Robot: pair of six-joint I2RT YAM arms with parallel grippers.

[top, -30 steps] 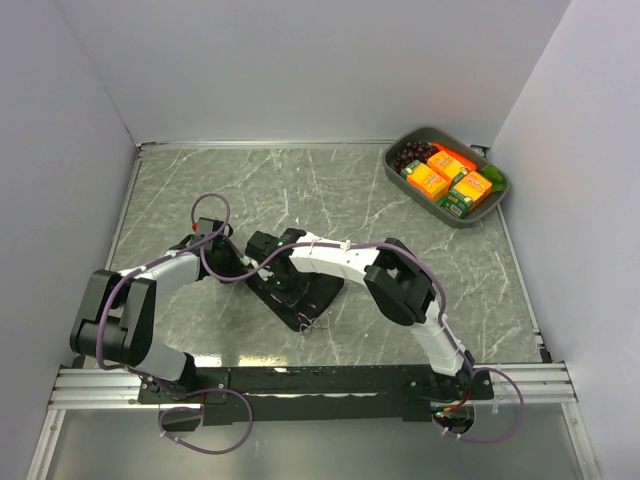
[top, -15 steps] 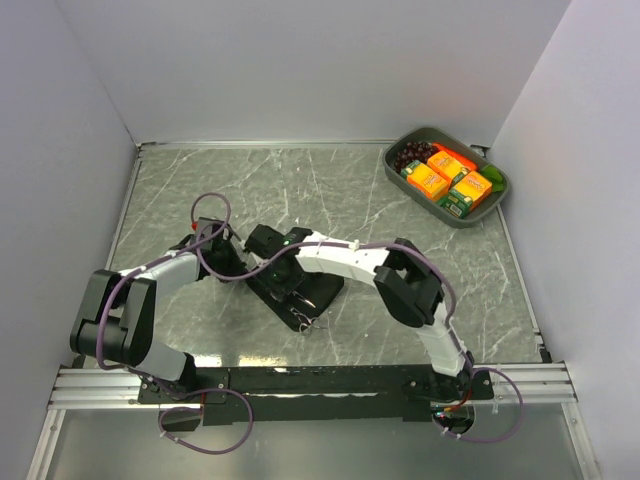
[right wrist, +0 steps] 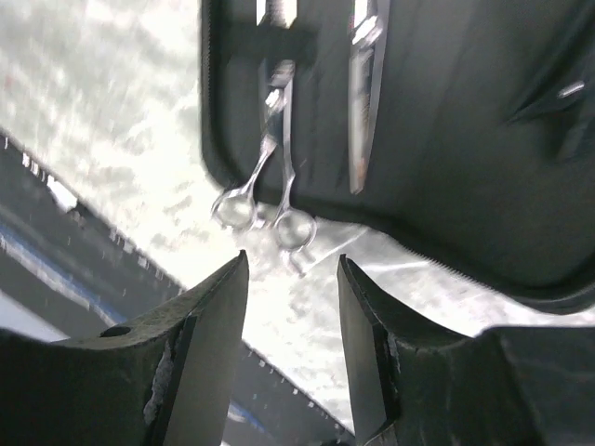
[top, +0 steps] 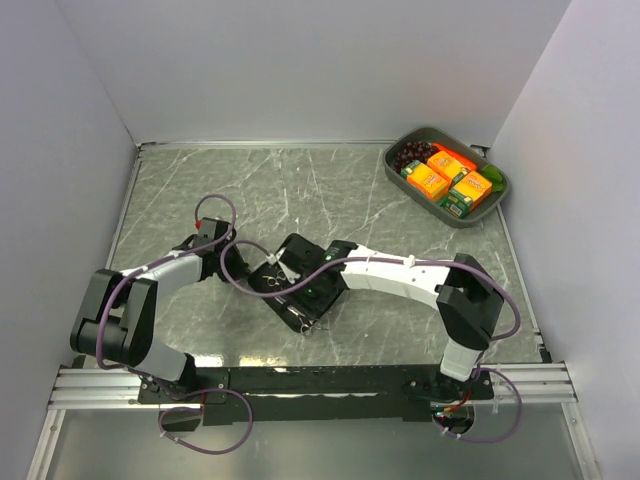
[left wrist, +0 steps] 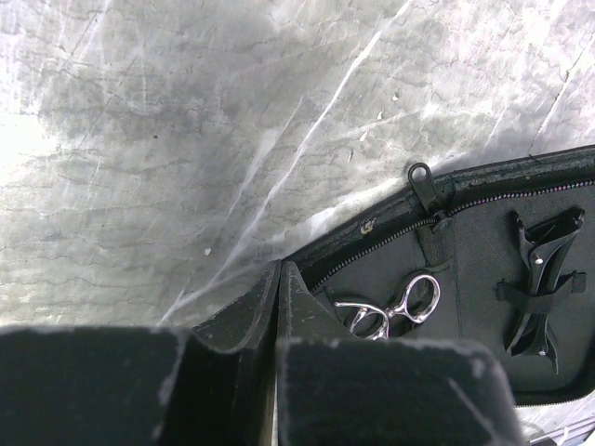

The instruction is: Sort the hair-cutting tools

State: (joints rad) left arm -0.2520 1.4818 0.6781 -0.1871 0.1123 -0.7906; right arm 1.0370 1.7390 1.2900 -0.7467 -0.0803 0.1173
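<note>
A flat black zip case (top: 290, 292) lies open in the middle of the table. Inside it, one pair of silver scissors (right wrist: 270, 181) has its ring handles past the case's near edge, and a second pair (right wrist: 364, 102) lies beside it. In the left wrist view, ring handles (left wrist: 402, 311) and black hair clips (left wrist: 544, 279) sit under straps. My right gripper (right wrist: 293, 265) hangs open just above the ring handles, holding nothing. My left gripper (left wrist: 279, 271) is shut, its tips at the case's (left wrist: 483, 242) zip edge; I cannot see whether it pinches that edge.
A grey tray (top: 395, 170) of orange and green packets and dark grapes stands at the back right. White walls close three sides. The arms' mounting rail (top: 300, 380) runs along the near edge, close below the case.
My right gripper has opened, and its arm has swung its elbow out to the right, bringing the gripper over the case's near end. The left arm has barely moved.
</note>
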